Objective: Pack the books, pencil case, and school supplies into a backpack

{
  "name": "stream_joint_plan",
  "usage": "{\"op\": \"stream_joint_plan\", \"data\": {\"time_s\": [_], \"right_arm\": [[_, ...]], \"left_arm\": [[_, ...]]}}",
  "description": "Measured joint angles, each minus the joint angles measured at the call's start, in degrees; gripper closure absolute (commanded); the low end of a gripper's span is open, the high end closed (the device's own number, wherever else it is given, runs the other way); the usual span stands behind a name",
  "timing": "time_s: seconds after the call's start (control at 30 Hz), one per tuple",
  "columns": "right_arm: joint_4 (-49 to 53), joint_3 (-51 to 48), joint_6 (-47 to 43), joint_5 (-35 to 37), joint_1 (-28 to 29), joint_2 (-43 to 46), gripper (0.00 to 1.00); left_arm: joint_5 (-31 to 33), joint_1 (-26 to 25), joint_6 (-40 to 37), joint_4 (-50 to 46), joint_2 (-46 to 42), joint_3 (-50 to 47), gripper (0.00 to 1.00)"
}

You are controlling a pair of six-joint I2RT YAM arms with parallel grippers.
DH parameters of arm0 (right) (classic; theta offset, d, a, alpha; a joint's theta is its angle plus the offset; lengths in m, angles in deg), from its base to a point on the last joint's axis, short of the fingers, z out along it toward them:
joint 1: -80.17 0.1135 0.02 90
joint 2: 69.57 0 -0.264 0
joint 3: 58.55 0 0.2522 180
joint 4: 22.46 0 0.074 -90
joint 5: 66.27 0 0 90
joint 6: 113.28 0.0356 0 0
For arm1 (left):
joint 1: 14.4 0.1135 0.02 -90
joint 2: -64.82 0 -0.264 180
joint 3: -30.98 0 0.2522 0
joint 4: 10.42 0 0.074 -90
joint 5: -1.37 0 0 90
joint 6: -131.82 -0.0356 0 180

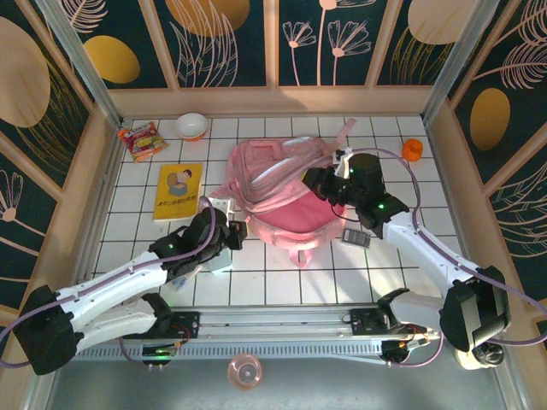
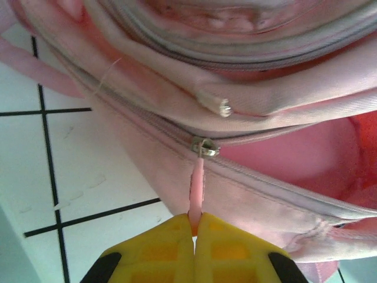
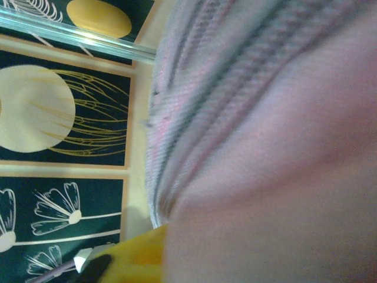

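Reaching from the near edge toward 1 o'clock, the left arm has its jaws pressed shut on the thin pink pull tab of a zip slider, at the 7 o'clock corner of the pink backpack. A pale mint pencil case lies partly hidden under that wrist on the tiled surface. The right arm reaches toward 11 o'clock, and its jaws sit on the backpack's 3 o'clock side. Its wrist view shows blurred pink fabric close against the lens and a bit of yellow finger, so I cannot tell whether these jaws are open or closed. A dark grey calculator lies at 4 o'clock of the backpack, just beside it. The yellow book lies flat at 9 o'clock, near but apart. Farther back are a snack packet at 10 o'clock, a white bowl at 11 o'clock and a small orange object at 2 o'clock.
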Motion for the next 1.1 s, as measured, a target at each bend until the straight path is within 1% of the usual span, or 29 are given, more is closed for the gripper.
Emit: {"op": "stream_joint_plan", "data": {"time_s": [0.03, 0.07, 0.13, 0.2, 0.33, 0.37, 0.47, 0.53, 0.6, 0.7, 0.73, 0.8, 0.83, 0.93, 1.0, 1.1], "right_arm": [[-1.03, -0.50, 0.70, 0.31, 0.37, 0.26, 0.67], [-2.01, -1.25, 1.38, 0.90, 1.07, 0.68, 0.64], [-3.85, -2.71, 2.78, 2.80, 3.21, 1.31, 0.59], [-4.70, -3.85, 4.15, 5.77, 6.03, 1.42, 0.57], [-6.03, -5.79, 6.67, 12.35, 11.26, 1.38, 0.57], [-6.29, -6.25, 7.10, 13.55, 12.28, 1.31, 0.60], [-6.56, -6.88, 7.85, 15.82, 13.92, 0.74, 0.81], [-6.51, -6.86, 7.87, 16.76, 13.84, 0.52, 0.91], [-5.84, -6.40, 7.13, 16.70, 13.25, 0.55, 0.96], [-3.91, -4.48, 5.60, 14.86, 11.21, 0.55, 0.97], [-3.34, -3.76, 5.18, 14.01, 10.25, 0.55, 0.97], [-2.58, -2.51, 4.52, 12.28, 8.50, 0.57, 0.98], [-2.43, -1.92, 4.13, 11.26, 7.52, 0.57, 0.98], [-2.27, -0.94, 3.61, 8.09, 5.53, 0.52, 1.00], [-1.81, 0.04, 3.06, 5.46, 4.26, 0.22, 1.00], [1.11, 4.11, 0.83, 0.74, 1.38, -1.38, 1.00]], "left_arm": [[-0.63, 0.00, -0.39, 1.03, -0.04, -0.17, 1.00], [-1.46, 0.04, -0.85, 2.05, 0.02, -0.22, 1.00], [-2.49, 0.11, -1.55, 3.89, 0.33, -0.20, 1.00], [-3.65, 0.15, -2.40, 5.09, 1.11, -0.04, 1.00], [-6.38, 0.15, -3.69, 6.91, 3.48, 1.01, 1.00], [-6.91, 0.15, -3.91, 7.63, 3.82, 1.49, 1.00], [-7.85, 0.13, -4.28, 9.38, 4.00, 2.62, 1.00], [-7.21, 0.13, -4.55, 9.49, 3.93, 3.06, 1.00], [-5.81, 0.15, -4.66, 8.81, 3.50, 3.02, 1.00], [-4.31, 0.28, -4.68, 8.68, 1.66, 2.03, 0.69], [-4.26, 0.44, -4.57, 8.79, 0.81, 1.40, 0.61], [-4.42, 0.52, -4.63, 8.90, -0.24, 0.28, 0.51], [-4.66, 0.52, -4.83, 8.92, -0.52, -0.39, 0.48], [-5.35, 0.52, -6.10, 8.76, -0.57, -2.19, 0.45], [-6.05, 0.52, -7.63, 8.76, -0.57, -3.32, 0.38], [-8.41, 0.72, -10.86, 9.11, -0.70, -4.96, 0.31]]}}
